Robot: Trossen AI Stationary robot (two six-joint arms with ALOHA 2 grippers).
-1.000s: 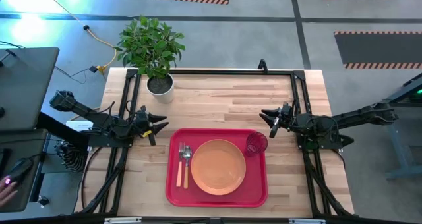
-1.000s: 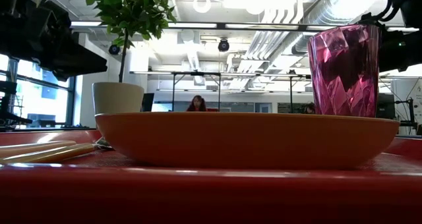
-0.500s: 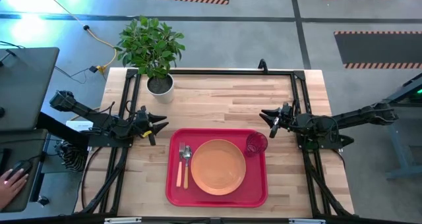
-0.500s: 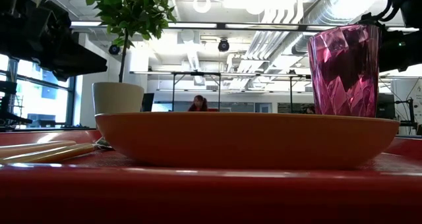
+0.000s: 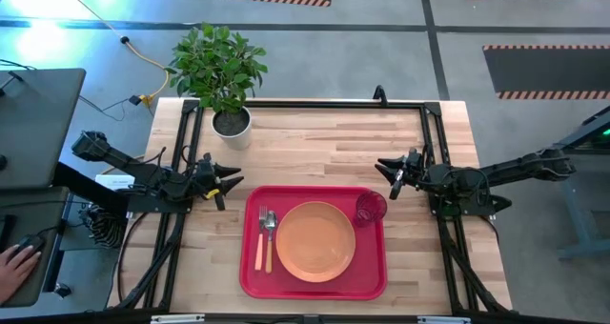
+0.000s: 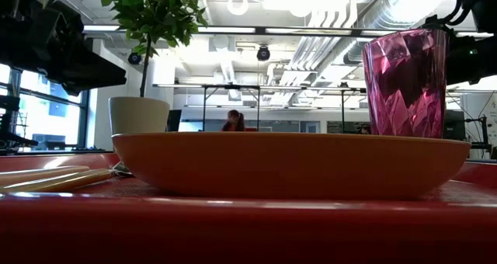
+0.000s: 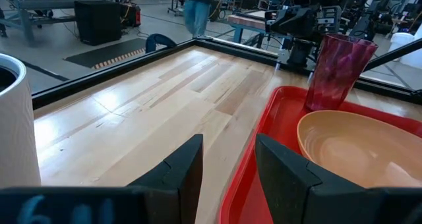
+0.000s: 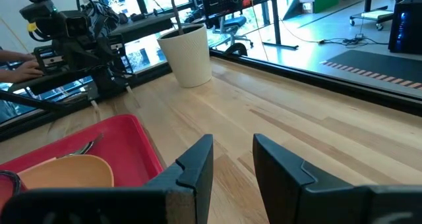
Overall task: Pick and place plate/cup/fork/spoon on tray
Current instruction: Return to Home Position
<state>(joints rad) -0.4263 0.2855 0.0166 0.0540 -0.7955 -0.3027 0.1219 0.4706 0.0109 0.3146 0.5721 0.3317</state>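
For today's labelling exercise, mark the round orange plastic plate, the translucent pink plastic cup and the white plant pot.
Round orange plastic plate (image 5: 315, 240), high view, its centre.
Translucent pink plastic cup (image 5: 371, 208), high view, its open top.
White plant pot (image 5: 232, 126), high view, its rim.

High cam looks straight down on whole table (image 5: 315, 133), low cam sits at tray (image 6: 233, 225) level facing the room, wrist cams face each other across the wood; all share the plate (image 5: 315, 241)

Bare table (image 5: 324, 148) lies open behind the tray (image 5: 250, 267), between both arms. Only the pot (image 5: 232, 124) stands at its far left corner; cup (image 5: 371, 208) crowds the tray's right corner.
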